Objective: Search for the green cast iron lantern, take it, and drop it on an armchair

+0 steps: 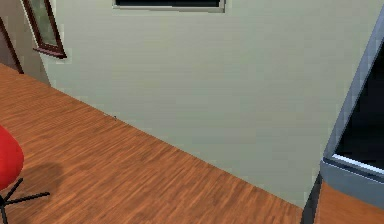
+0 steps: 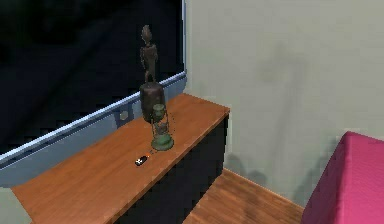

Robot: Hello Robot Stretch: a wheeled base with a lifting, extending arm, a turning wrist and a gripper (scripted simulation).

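Note:
A small green lantern (image 2: 160, 128) with a round base and a pale glass middle stands upright on a long wooden cabinet top (image 2: 90, 180) in the arm side view. Just behind it rises a tall dark figure statue (image 2: 149, 75) on a round dark base. A tiny dark object (image 2: 141, 159) lies on the wood a little in front of the lantern, toward the view's left.
A large dark television screen stands on the cabinet. A magenta upholstered seat (image 2: 350, 185) fills the arm side view's lower right. In the forward view, a pale wall (image 1: 200, 90) stands close ahead over wood floor, with a red chair (image 1: 8, 165) on dark legs at lower left.

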